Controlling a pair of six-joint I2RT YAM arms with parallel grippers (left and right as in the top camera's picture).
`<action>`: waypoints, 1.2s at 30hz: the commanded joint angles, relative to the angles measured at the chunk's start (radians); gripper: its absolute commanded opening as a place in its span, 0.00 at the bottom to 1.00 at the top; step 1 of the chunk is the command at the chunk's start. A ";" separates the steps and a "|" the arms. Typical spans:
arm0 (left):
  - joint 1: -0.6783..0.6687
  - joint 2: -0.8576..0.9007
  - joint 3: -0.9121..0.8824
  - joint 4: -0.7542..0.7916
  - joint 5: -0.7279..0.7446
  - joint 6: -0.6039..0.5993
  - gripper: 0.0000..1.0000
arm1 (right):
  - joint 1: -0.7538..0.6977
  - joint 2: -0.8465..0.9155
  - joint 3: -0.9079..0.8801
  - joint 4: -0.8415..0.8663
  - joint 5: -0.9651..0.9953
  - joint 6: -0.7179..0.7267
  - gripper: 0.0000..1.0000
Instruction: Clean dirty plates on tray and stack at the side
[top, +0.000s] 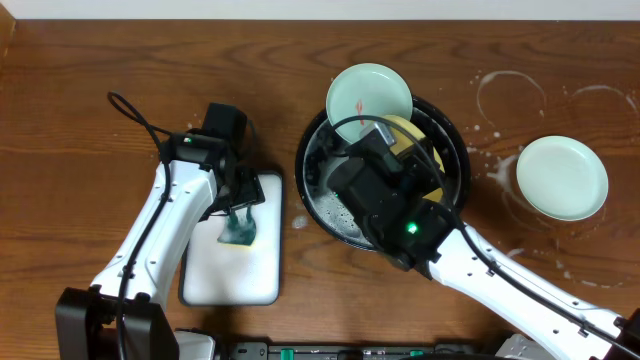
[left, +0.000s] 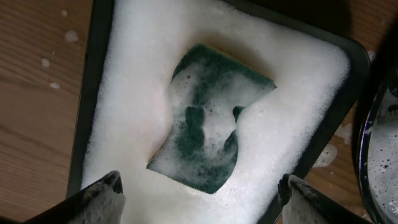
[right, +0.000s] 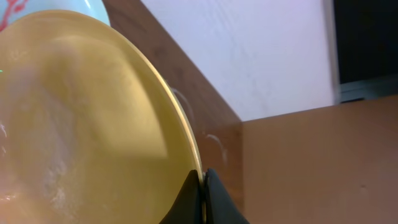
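Observation:
My right gripper (right: 203, 186) is shut on the rim of the yellow plate (right: 81, 118) and holds it tilted over the round black tray (top: 318, 205); overhead the yellow plate (top: 408, 130) shows partly under the arm. A mint-green plate (top: 369, 98) with a red smear leans on the tray's far rim. A second mint-green plate (top: 561, 177) lies on the stained side (top: 505, 95) of the table. My left gripper (left: 199, 190) is open above a green sponge (left: 208, 124) in foam.
The sponge (top: 238, 232) lies in a rectangular black-rimmed foam tray (top: 232, 270) left of the round tray. White soapy rings and splashes mark the wood at the right. The left arm's cable (top: 135, 115) loops over the table at the left.

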 joint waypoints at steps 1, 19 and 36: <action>0.003 -0.003 0.015 -0.006 -0.004 0.006 0.80 | 0.024 -0.024 0.007 0.004 0.090 -0.055 0.01; 0.003 -0.003 0.015 -0.006 -0.004 0.006 0.80 | 0.063 -0.024 0.007 0.014 0.094 -0.085 0.01; 0.003 -0.003 0.015 -0.006 -0.004 0.006 0.80 | 0.063 -0.024 0.007 0.014 0.094 -0.099 0.01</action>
